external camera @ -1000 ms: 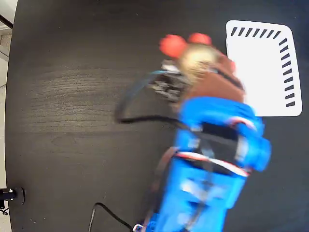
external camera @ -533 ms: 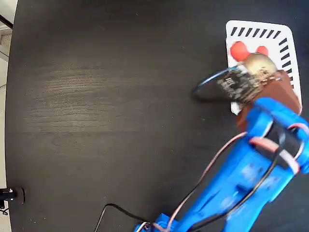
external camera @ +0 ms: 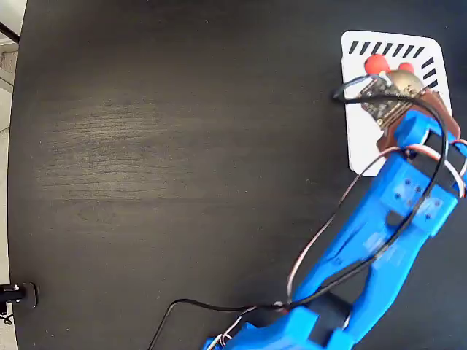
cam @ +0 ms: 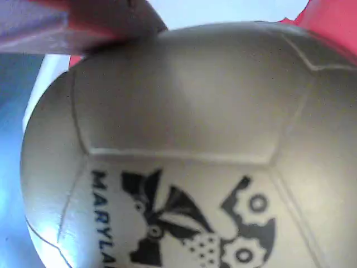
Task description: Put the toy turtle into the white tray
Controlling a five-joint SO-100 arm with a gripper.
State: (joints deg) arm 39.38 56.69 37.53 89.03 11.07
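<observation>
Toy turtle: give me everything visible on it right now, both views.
The toy turtle has a shiny silver-beige domed shell with moulded panel seams and a dark printed mark with lettering starting "MARYLA". Red rounded parts stick out toward the slotted end of the white tray. It sits over the tray at the gripper, with a finger against the shell. Whether it rests on the tray is unclear.

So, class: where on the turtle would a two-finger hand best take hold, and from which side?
Probably across the domed shell, coming from above. The turtle over the tray is a smooth oval dome with its red head and feet sticking out at one end, so the shell's narrower sides look like the steadiest faces for the fingers.
</observation>
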